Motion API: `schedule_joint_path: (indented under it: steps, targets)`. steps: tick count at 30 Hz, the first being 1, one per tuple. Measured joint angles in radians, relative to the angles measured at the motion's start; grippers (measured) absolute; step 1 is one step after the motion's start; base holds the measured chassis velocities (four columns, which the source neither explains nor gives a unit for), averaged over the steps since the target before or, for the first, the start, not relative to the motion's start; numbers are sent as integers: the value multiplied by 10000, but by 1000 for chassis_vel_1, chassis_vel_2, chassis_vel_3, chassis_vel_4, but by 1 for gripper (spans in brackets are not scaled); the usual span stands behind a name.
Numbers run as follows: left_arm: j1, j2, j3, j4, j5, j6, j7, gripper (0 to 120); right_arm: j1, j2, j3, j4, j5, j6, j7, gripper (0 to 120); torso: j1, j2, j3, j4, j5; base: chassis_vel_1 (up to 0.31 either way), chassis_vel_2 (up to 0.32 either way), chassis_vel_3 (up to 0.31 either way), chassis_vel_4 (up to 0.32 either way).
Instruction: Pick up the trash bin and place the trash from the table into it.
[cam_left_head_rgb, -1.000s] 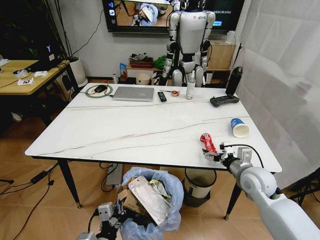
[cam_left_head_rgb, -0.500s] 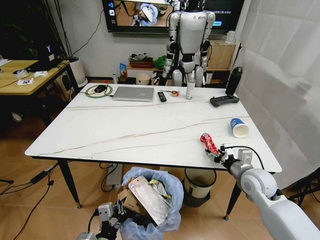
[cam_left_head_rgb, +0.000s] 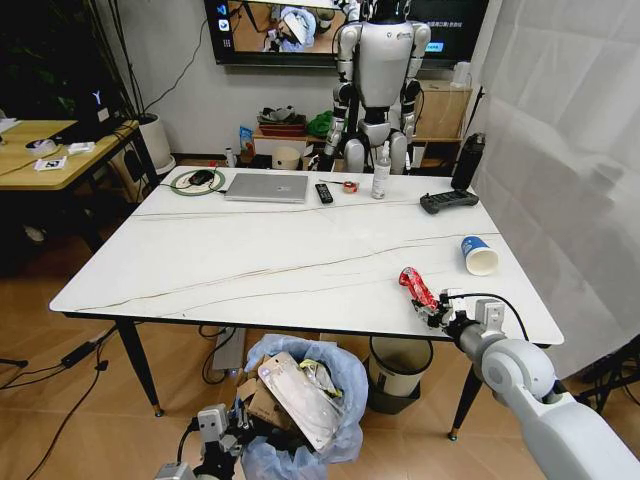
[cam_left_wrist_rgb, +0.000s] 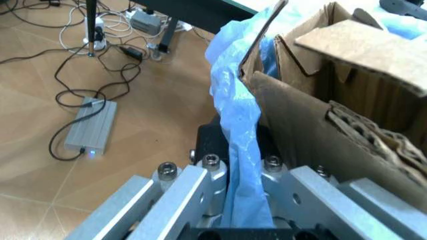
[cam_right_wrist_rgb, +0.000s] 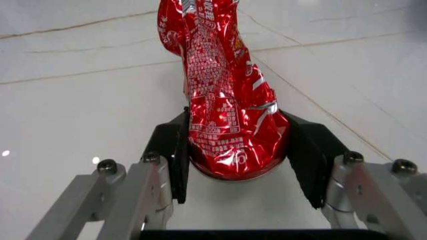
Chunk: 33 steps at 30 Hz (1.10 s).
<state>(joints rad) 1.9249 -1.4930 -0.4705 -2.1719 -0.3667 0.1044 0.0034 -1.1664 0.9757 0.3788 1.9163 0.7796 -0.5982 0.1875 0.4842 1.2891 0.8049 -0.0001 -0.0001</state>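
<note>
A: Down by the floor, the left gripper was pinched on the crinkled translucent blue plastic bag of the small round trash bin, a fold of blue film squeezed between its metal fingers.

B: And that bin sat below the table's near edge, stuffed with torn brown cardboard and a clear flat plastic pack lying on top.

A: Up on the large white veined tabletop, the right gripper was at the near right part, its black pads closed on the lower end of a crumpled shiny red drink can.

B: The can's free end slanted away from the pads; whether it touched the table surface or hung just over it, I couldn't quite tell.

A: Beyond it, a blue-white paper cup lay on its side near the right edge.

B: At the far edge sat a closed silver laptop, a black remote just beside it, and a black game controller towards the far right corner.
</note>
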Motion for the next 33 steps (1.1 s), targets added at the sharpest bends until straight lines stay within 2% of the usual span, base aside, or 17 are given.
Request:
schedule_joint_path:
  steps: [7,13,21,30,33]
  targets:
    - [10,-7,18,3,5,11,-4,0,-262,-159,105,750,335,127,-81,43,1,0,0,0,2,0,0,0,0]
    - [54,-40,-29,-37,13,15,-6,0,-849,-349,-136,2039,527,657,-515,43,0,0,0,-1,1,0,0,0,0]
    - [92,-215,-35,-29,147,15,-6,0,-1091,-818,-1531,3742,1409,762,-71,43,0,0,-1,0,0,0,0,0,0]
    - [104,-308,-56,-27,215,11,-3,0,-1080,-980,-2280,4132,1794,731,221,43,0,0,-1,-1,-1,0,0,0,0]
    - [92,-407,-81,-22,276,11,1,0,-1026,-1009,-2849,4432,2244,728,366,43,0,0,-1,1,0,0,0,0,0]
